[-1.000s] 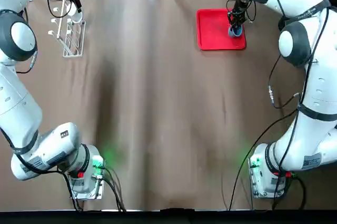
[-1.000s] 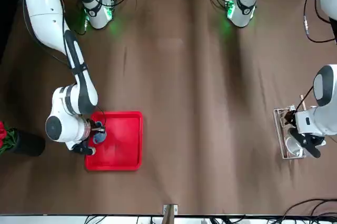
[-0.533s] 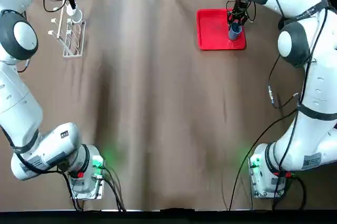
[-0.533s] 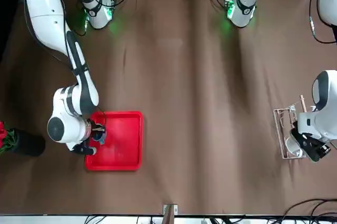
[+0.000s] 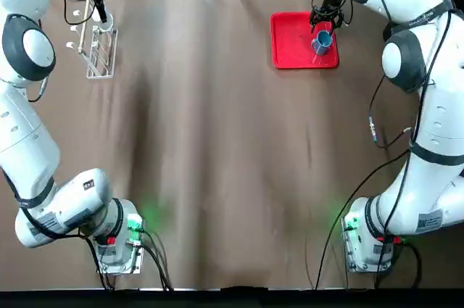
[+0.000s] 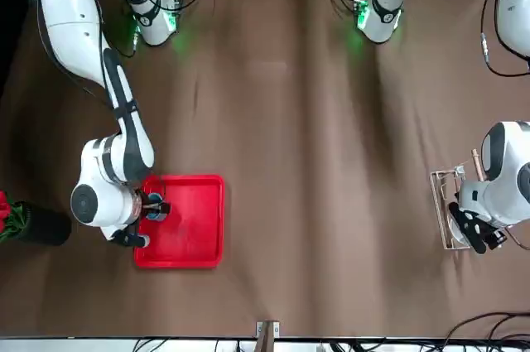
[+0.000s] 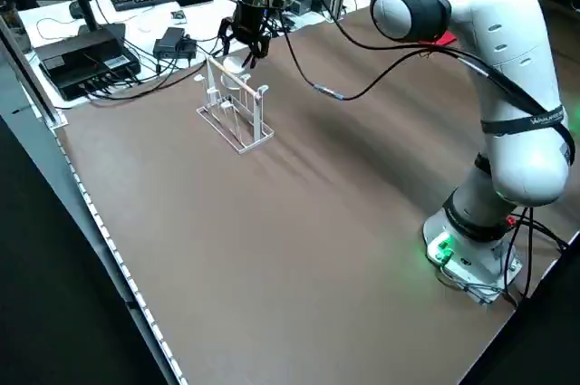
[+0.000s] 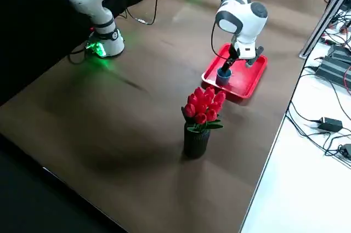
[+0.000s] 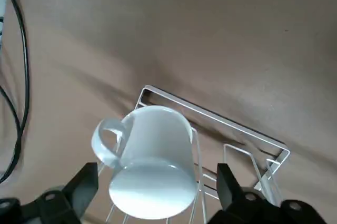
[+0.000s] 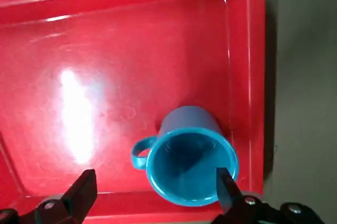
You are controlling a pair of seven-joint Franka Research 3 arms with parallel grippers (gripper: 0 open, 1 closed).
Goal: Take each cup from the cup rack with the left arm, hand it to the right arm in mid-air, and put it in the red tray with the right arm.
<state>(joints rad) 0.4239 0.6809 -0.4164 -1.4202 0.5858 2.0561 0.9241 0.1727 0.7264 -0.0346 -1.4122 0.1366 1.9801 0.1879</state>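
Observation:
The blue cup [image 10: 189, 163] stands upright in the red tray [image 10: 105, 66], near one rim. My right gripper [image 10: 155, 192] hangs open just above it, fingers apart and off the cup. From overhead, the blue cup [image 5: 321, 42] sits at the right side of the tray [image 5: 293, 43], with the right gripper [image 5: 323, 19] over it. The white cup [image 9: 152, 166] hangs mouth-down on the cup rack [image 9: 237, 134] at the far left. My left gripper [image 9: 155, 192] is open, one finger on each side of that cup. The rack [image 5: 98, 51] is below the left gripper [image 5: 97, 9].
A black vase of red flowers [image 8: 202, 109] stands on the table near the tray's corner [image 8: 249, 77]. Cables and black boxes [image 7: 86, 54] lie beyond the table edge behind the rack [image 7: 237, 113]. Both arm bases stand at the near edge.
My right gripper has let go of the blue cup and lifted off it. My left gripper has shifted at the rack and now straddles the white cup.

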